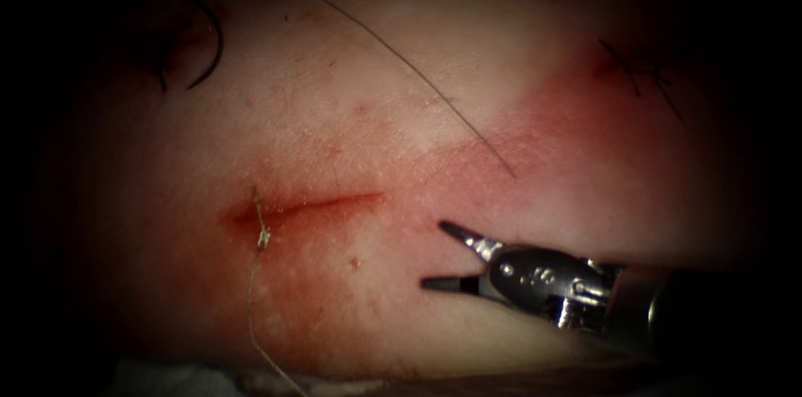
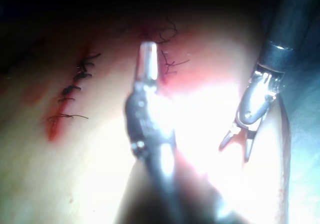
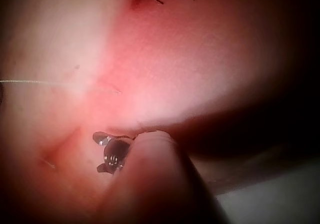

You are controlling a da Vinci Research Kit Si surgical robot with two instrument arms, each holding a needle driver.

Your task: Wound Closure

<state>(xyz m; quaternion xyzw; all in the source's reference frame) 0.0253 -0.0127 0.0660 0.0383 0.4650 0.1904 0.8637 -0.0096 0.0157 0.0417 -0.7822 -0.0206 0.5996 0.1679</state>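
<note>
**Over the cut: right tool open and empty, thread hanging from the left end**

Just right of the cut and a little below it, I have the right tool hovering over the tissue, its two jaws spread wide apart and gripping nothing. Both tips point left toward the wound. Red fluid stains the surface around and below the cut.

At the cut's left end I see a pale thread with a small knot beside the wound edge; it runs down from there toward the tissue's near border. A long dark strand lies loose across the upper tissue, well apart from my tool. A dark curved arc sits far up on the left; needle or thread, I cannot tell.

From the left wrist camera, the left tool points at a row of dark stitches; it looks closed with nothing in it, but I cannot tell for sure.
</note>
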